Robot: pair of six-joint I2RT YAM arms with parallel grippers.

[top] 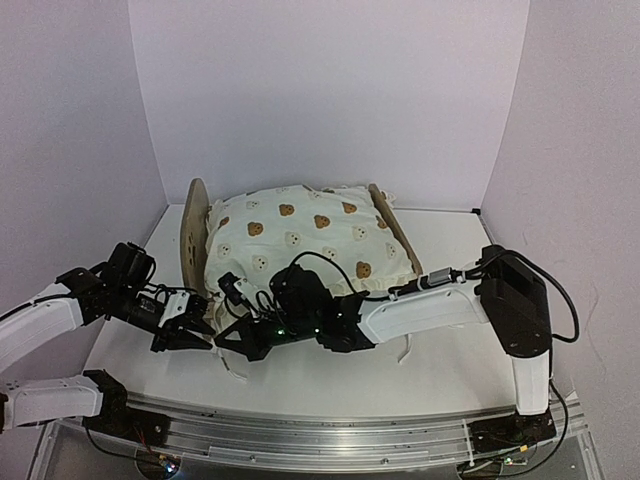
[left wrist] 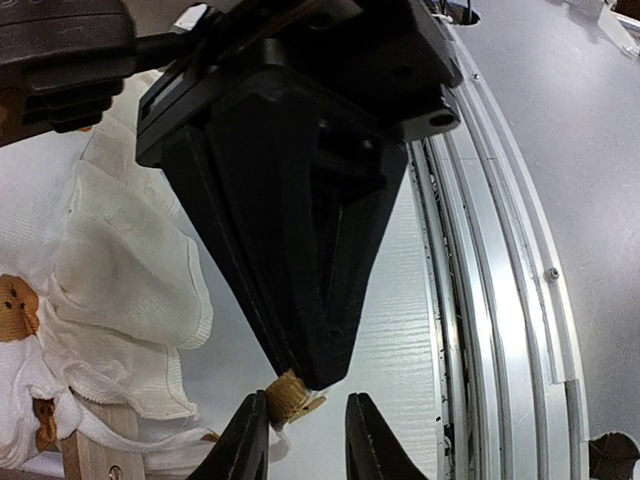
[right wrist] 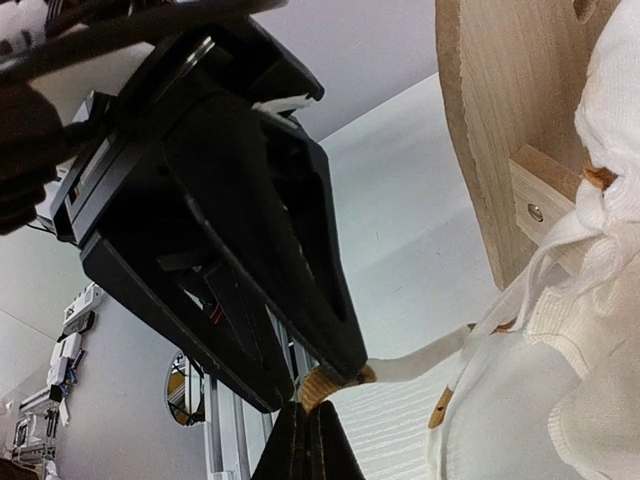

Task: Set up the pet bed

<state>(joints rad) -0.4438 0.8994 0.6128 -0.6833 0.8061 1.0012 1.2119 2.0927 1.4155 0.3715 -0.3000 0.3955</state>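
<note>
On the white desk, toward the back: one pet bed, standing upright, two wooden end boards showing, the taller board with its rounded top on the left and the lower board on the right. Between the two boards, one puffy cream bedding piece printed with bears, heaped high enough to hide the base. Two arms in from the near edge, one left arm and one right arm, tips almost touching low over the desk just in front of the taller board. At the right jaws, a tight close on one tan cord end, pinched at the very tips; one white cord running from that end to the bedding. At the left jaws, a partial opening: two fingers apart with a clear gap, gripping nothing, the same tan cord end just at the mouth beside one fingertip. In the right wrist view, one small wooden block with one screw, fixed to the board nearest the jaws on the side facing the bedding. One metal rail along the near edge.
</note>
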